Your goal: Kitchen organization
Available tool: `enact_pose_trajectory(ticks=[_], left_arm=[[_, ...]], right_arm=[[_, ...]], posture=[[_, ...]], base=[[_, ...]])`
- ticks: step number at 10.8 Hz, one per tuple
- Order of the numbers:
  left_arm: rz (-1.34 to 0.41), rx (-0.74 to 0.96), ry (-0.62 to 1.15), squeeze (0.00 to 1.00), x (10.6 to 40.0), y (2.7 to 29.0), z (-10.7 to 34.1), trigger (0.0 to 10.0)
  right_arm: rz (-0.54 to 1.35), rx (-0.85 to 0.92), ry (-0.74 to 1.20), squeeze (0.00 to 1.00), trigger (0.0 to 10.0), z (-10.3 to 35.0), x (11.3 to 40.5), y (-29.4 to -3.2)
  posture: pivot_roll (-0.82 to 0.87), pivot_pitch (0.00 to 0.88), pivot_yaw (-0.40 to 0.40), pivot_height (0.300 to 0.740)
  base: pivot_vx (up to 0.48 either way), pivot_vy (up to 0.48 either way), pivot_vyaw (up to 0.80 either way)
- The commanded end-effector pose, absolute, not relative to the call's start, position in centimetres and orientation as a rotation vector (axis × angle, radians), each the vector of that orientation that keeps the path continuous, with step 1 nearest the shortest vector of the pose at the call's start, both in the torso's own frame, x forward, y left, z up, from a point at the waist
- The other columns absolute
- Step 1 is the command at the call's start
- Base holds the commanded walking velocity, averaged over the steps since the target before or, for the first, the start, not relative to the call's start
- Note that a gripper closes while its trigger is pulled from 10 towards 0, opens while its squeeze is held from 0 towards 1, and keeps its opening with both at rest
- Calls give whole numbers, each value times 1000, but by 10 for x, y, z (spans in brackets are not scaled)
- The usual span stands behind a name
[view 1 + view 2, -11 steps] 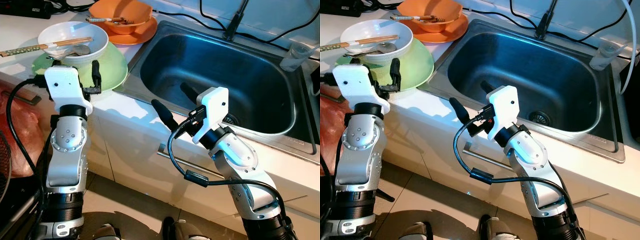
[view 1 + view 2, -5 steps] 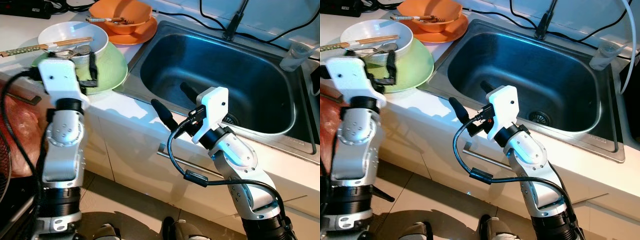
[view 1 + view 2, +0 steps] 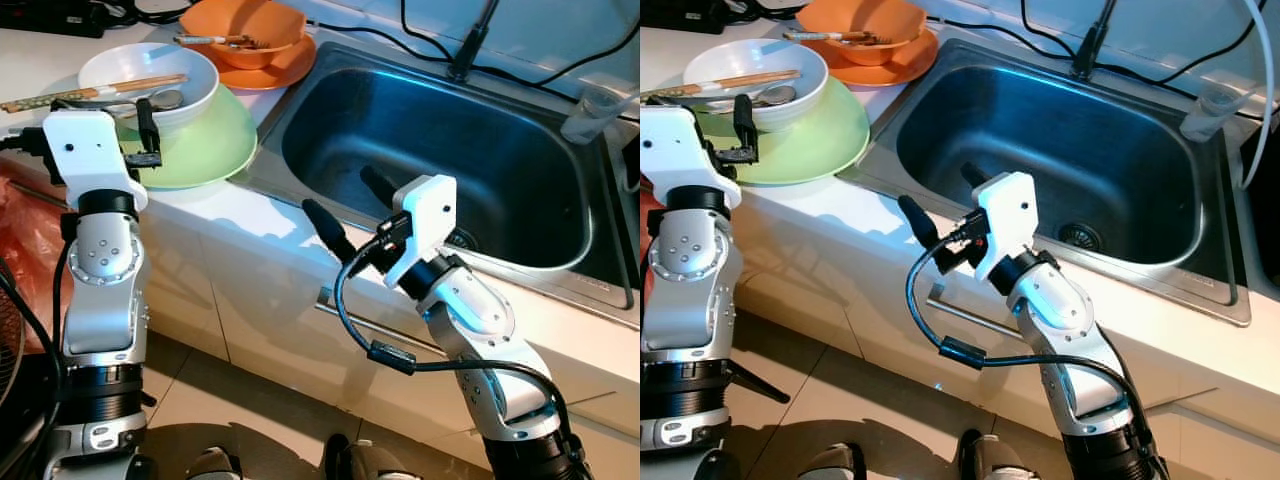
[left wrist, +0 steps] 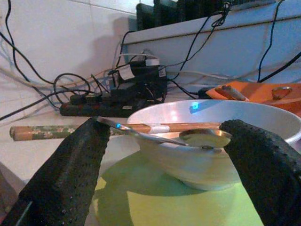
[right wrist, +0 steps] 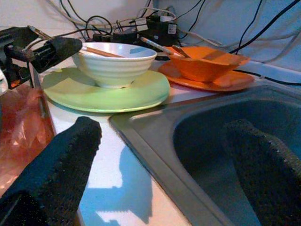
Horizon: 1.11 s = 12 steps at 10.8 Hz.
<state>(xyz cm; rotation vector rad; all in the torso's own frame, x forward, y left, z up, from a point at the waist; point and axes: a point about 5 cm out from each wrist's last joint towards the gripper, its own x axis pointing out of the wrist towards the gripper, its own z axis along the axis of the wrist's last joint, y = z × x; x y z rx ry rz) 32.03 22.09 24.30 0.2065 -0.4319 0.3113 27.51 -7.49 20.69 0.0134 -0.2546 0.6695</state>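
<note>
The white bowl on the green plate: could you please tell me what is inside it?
In the white bowl, a metal spoon lies inside, and chopsticks rest across its rim. The bowl's bottom beneath the spoon is partly hidden; I cannot tell whether any food remains.

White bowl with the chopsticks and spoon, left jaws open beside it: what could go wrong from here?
The chopsticks and spoon lie loose across the white bowl; the left gripper could knock them off. The bowl sits unsecured on the green plate, so a push might slide it toward the sink.
</note>
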Motion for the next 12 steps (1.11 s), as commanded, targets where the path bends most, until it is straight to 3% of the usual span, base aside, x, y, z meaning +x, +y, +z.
enact_pose_trajectory(ticks=[1,5,12], left_arm=[[313,203,-415,0,319,215,238,10000],[390,205,-426,0,306,217,237,10000],[216,149,-367,0,301,179,215,10000]], right_arm=[[660,3,-257,0,10000,206,274,-77],[663,-1,-256,0,10000,206,275,-77],[663,0,-258,0,10000,206,275,-77]], posture=[[-27,169,-106,740],[-26,169,-110,740],[-27,169,-108,740]], base=[[0,0,0],[0,0,0],[0,0,0]])
